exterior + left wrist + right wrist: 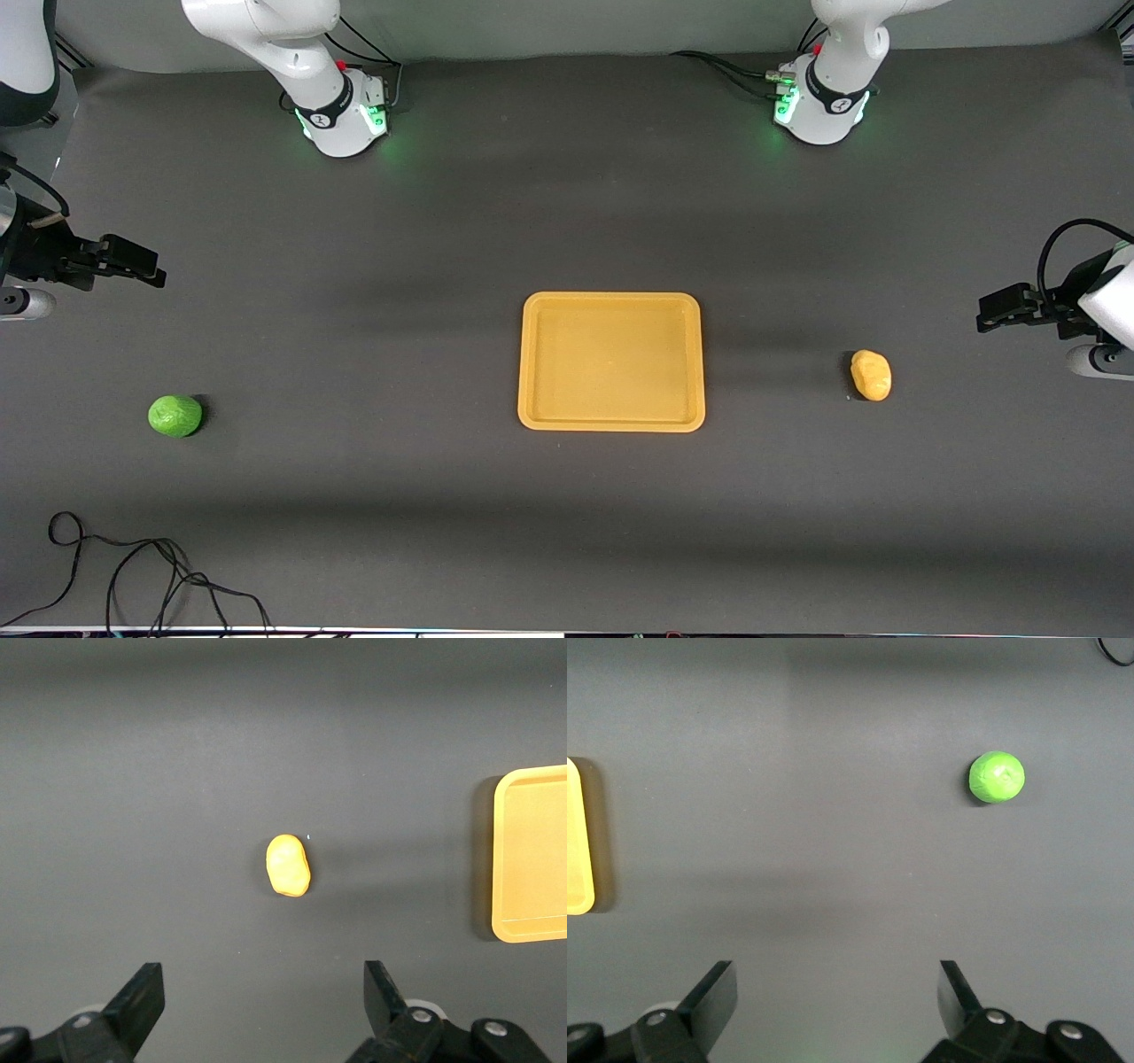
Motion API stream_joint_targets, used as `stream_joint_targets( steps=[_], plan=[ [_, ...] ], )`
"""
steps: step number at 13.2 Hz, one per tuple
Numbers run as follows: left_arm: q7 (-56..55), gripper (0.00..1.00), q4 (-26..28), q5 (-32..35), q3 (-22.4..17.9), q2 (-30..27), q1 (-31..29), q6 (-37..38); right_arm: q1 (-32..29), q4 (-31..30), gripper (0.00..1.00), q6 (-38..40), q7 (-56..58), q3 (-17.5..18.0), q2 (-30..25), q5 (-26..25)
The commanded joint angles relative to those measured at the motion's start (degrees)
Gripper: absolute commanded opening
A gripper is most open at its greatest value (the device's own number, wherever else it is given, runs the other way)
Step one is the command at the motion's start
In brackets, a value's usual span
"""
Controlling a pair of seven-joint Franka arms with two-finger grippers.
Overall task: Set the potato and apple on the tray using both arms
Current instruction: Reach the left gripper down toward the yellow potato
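Both jaws spread wide: left gripper (263,992) should centre over the lumpy yellow-orange potato (871,375), right gripper (837,992) over the seemingly dimpled round green apple (175,416), each beside the flat yellow-orange plastic tray (611,424).

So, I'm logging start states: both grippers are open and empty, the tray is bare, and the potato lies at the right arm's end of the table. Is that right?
Not quite. The potato lies at the left arm's end of the table, as the front view shows; the apple is at the right arm's end. The rest holds: left gripper and right gripper are open and empty, and the tray is bare.
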State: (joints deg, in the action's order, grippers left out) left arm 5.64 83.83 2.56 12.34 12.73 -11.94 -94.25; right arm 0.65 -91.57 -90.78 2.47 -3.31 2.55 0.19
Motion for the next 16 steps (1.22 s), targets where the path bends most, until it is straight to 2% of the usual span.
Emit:
stream_joint_targets(
  steps=[1,4,8,11,16],
  plan=[
    [-0.1,1.0,0.6,0.5,-0.2,-0.9,0.5,-0.2,0.8,1.2,1.0,1.3,-1.3,-0.8,0.4,-0.5],
    [0.0,1.0,1.9,0.2,-0.2,-0.6,0.4,-1.5,0.8,1.2,1.0,1.3,-1.3,-0.8,0.5,-0.5],
    [0.0,1.0,13.5,0.2,-0.3,-0.9,-0.3,-12.3,0.8,1.2,1.0,1.3,-1.4,-0.8,0.6,-0.5],
    [0.3,1.0,14.5,0.1,-0.3,4.4,-0.5,-15.4,0.8,1.2,1.0,1.3,-1.3,-0.8,0.7,-0.5],
    [-0.4,1.0,16.4,0.0,-0.3,16.6,0.4,-27.3,0.8,1.4,1.0,1.2,-1.3,-0.8,0.9,-0.4]
  ],
)
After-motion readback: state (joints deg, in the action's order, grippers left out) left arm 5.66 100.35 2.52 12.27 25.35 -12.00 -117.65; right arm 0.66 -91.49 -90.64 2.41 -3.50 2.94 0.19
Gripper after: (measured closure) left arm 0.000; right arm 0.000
